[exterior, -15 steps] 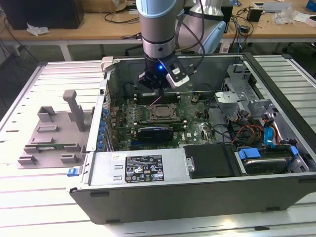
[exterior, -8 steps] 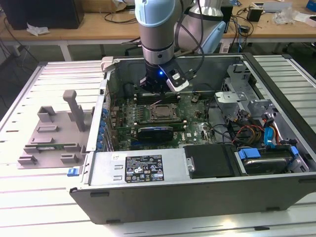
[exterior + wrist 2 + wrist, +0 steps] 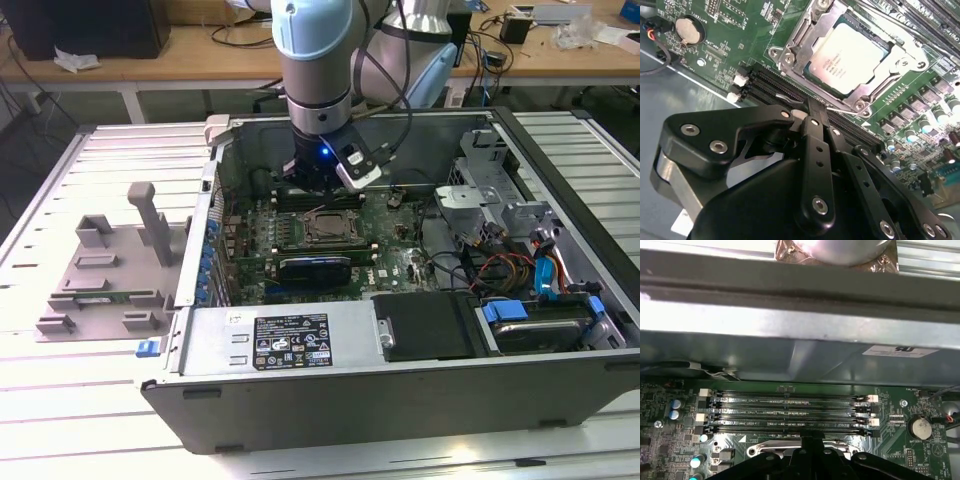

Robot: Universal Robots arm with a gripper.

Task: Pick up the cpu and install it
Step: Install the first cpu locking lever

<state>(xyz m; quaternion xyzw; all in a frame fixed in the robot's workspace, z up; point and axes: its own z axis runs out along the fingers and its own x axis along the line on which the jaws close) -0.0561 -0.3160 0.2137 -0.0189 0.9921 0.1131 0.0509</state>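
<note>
while the pincer (image 3: 815,107) hangs above the memory slots (image 3: 790,412) with its tips pressed together on nothing, the cpu (image 3: 850,55) lies seated in the socket frame (image 3: 790,47) just beside it. all this sits inside the open computer case (image 3: 400,400) on the bench (image 3: 60,400), with a grey tray (image 3: 100,270) lying outside the case.

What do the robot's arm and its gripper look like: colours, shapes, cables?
The arm is a round silver-grey tube with pale blue joint caps; black cables run beside it and a blue light glows at its wrist. The gripper is black, built of linked bars with silver screws.
</note>
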